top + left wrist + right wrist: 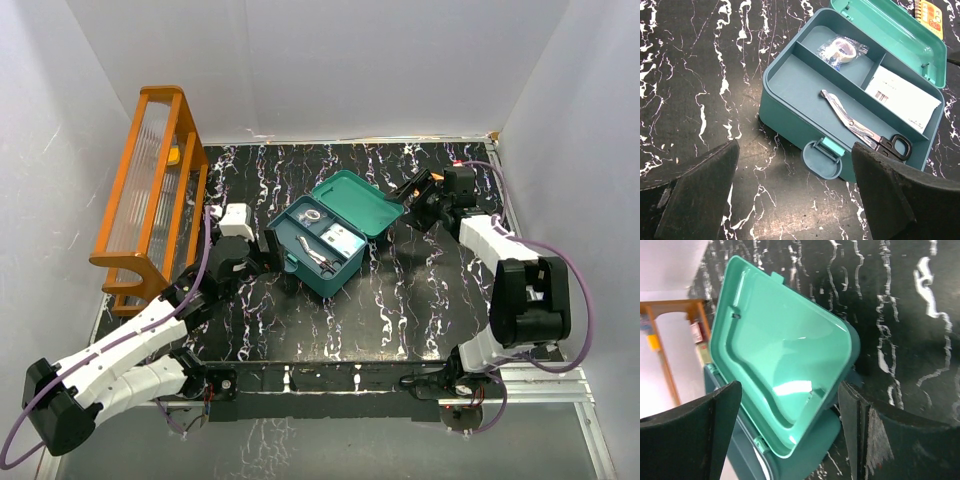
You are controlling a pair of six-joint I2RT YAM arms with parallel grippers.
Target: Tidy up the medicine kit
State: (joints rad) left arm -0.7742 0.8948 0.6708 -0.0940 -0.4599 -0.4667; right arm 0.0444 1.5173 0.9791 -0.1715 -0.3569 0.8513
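The teal medicine kit [300,268] stands open mid-table, its lid [357,203] raised behind it. Its tray insert [805,82] holds scissors [865,131] in the long front compartment, a wrapped tape roll [844,50] at the back left and a white packet [902,97] at the back right. The latch [823,156] hangs down at the kit's front. My left gripper [795,200] is open and empty, just in front of the latch. My right gripper [790,432] is open to the right of the lid [785,345], whose corner lies between the fingers without touching them.
An orange wooden rack [150,195] stands at the far left of the black marbled table [400,310]. A small orange booklet [929,15] lies to the right of the lid. White walls enclose the table on three sides.
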